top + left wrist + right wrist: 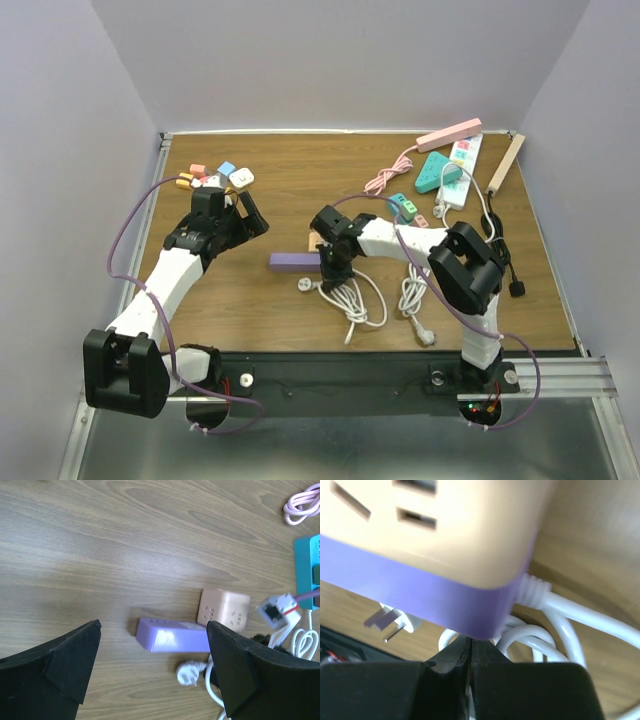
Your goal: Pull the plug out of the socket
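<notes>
Right end effector [470, 655] pinched closed, boxy purple socket strip [420, 592], wood-grain table [125, 530]

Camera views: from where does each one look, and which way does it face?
Top external: above and behind the robot, looking down on the table; both arms show whole.
Left wrist: on the left arm, looking down across the wood at the purple power strip; left jaws wide open at the bottom edge.
Right wrist: on the right arm, very close to the strip's end and its white cable; right jaws shut at the bottom.
Shared: all show the purple strip.
</notes>
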